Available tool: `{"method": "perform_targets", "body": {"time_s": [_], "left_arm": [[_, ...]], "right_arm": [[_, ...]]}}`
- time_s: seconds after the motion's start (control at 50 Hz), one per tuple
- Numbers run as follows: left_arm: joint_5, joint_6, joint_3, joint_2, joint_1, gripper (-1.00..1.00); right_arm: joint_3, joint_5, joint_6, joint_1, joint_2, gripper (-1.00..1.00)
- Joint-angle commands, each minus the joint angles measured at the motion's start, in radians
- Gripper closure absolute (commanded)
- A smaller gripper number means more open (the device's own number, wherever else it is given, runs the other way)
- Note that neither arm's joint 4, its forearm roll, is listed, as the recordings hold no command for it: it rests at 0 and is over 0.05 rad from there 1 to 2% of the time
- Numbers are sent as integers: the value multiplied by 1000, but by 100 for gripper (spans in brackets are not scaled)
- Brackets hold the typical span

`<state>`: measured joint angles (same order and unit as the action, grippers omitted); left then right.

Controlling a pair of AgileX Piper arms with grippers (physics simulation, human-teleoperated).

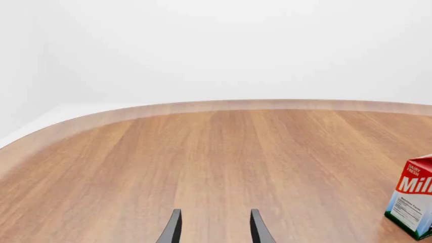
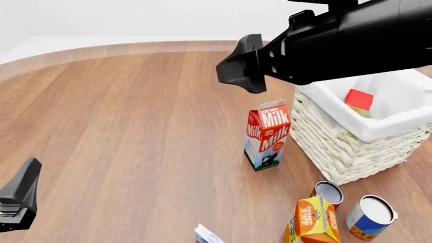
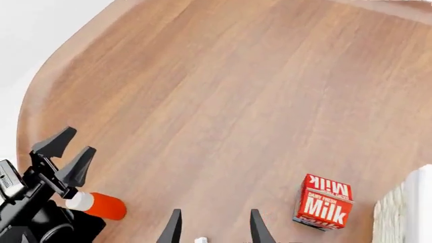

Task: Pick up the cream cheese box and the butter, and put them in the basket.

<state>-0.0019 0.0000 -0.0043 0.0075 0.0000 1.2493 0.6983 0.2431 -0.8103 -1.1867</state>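
Front view is showing the brown wooden desk carrying the cream-white woven wicker basket, the red-orange butter box lying inside it. Nearby, the red-and-white milk carton is standing upright. The small white cream cheese box (barely visible) is sitting at the near edge. Both the left tool and the right tool are spreading released, grasping nothing.

table: wood | on it: basket, milk carton, juice carton, two cans
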Motion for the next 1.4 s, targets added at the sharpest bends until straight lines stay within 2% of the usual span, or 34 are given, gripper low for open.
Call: {"method": "perform_targets", "body": {"time_s": [0.02, 0.22, 0.44, 0.8, 1.02, 1.14, 1.16, 1.2, 1.22, 1.24, 1.4], "left_arm": [[0, 0, 0, 0, 0, -100], [0, 0, 0, 0, 0, -100], [0, 0, 0, 0, 0, -100], [0, 0, 0, 0, 0, -100], [0, 0, 0, 0, 0, -100], [0, 0, 0, 0, 0, -100], [0, 0, 0, 0, 0, -100], [0, 0, 0, 0, 0, -100], [0, 0, 0, 0, 0, -100], [0, 0, 0, 0, 0, -100], [0, 0, 0, 0, 0, -100]], "right_arm": [[15, 16, -6, -65, -59, -100], [1, 3, -3, -114, -104, -100], [-7, -12, 26, -184, -148, -100], [24, 13, 22, -223, -183, -100], [-37, -25, 48, -218, -186, -100], [-98, -72, 83, -223, -184, -100], [-108, -90, 109, -236, -178, -100], [-120, -96, 88, -224, -183, -100], [-125, -102, 113, -236, -181, -100], [-124, -99, 102, -231, -182, -100], [-148, -116, 118, -236, -191, -100]]}}
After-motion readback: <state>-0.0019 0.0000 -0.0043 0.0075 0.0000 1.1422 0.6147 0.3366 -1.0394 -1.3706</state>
